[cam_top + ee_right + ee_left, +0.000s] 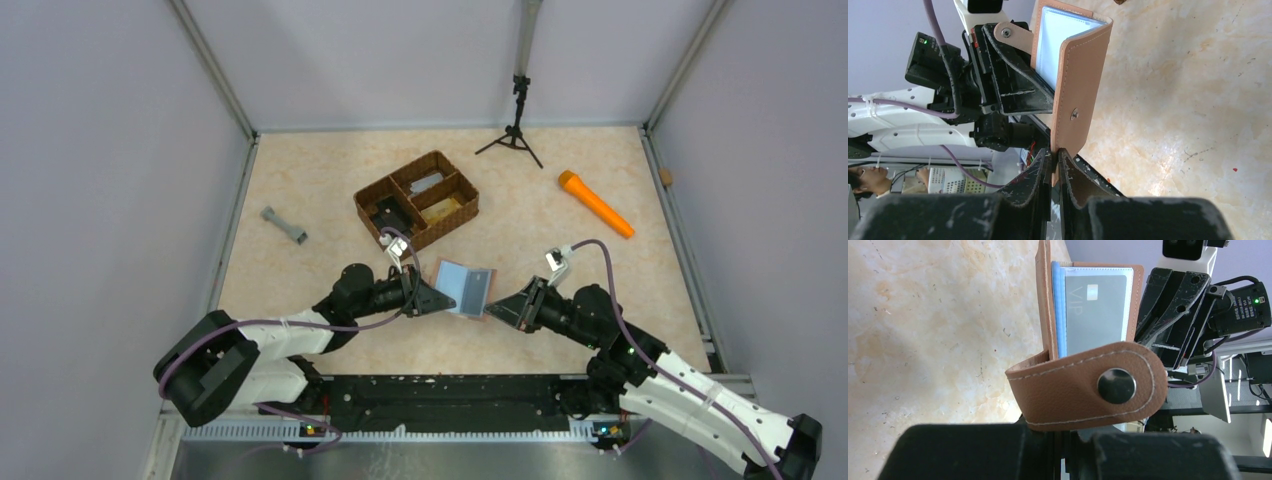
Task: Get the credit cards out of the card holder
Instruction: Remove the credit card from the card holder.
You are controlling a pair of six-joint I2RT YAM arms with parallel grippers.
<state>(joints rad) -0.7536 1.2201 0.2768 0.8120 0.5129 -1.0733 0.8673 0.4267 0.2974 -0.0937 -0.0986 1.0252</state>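
Note:
The tan leather card holder (466, 287) is held open above the table between both grippers, its pale blue inside facing up. My left gripper (436, 299) is shut on its left flap; the snap strap (1088, 387) curls over my fingers in the left wrist view. A grey card marked VIP (1096, 312) sits in a clear sleeve of the holder (1048, 300). My right gripper (500, 310) is shut on the bottom edge of the right flap (1079, 95), pinched between my fingertips (1040, 170).
A brown woven three-compartment basket (417, 199) stands behind the holder. A grey dumbbell-shaped piece (284, 226) lies at the left, an orange torch (596, 203) at the right, a small black tripod (514, 135) at the back. Walls enclose the table.

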